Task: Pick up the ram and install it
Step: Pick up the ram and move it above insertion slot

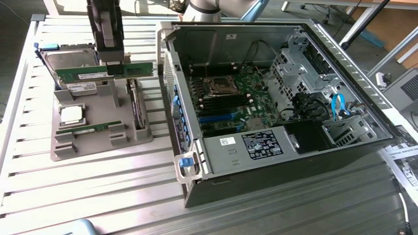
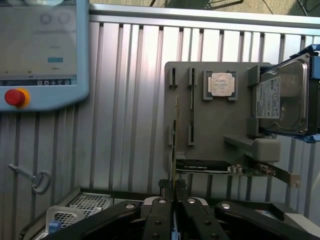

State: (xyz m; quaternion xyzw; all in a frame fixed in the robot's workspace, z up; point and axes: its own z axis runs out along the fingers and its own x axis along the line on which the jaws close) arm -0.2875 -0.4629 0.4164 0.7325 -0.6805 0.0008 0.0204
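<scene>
The ram [image 1: 81,74] is clamped in the gripper [image 1: 115,68], whose jaws are closed on the flat faces of the stick near its middle, so green board sticks out on both sides. It hangs over the far end of the grey tray [image 1: 98,110], just in front of the hard drive [image 1: 68,59]. I cannot tell whether its lower edge is free of the tray. Its long axis runs across the exterior view, about level. In the wrist view the ram [image 2: 175,135] shows edge-on, a thin line running straight out from between the fingertips of the gripper [image 2: 173,192].

A second green stick [image 1: 88,128] lies lower on the tray, untouched. The open computer case [image 1: 216,152] stands beside the tray, to the exterior view's right. On its motherboard [image 1: 245,90] the dark memory slots [image 1: 225,104] are well apart from the held stick, and they seem to run roughly parallel to it.
</scene>
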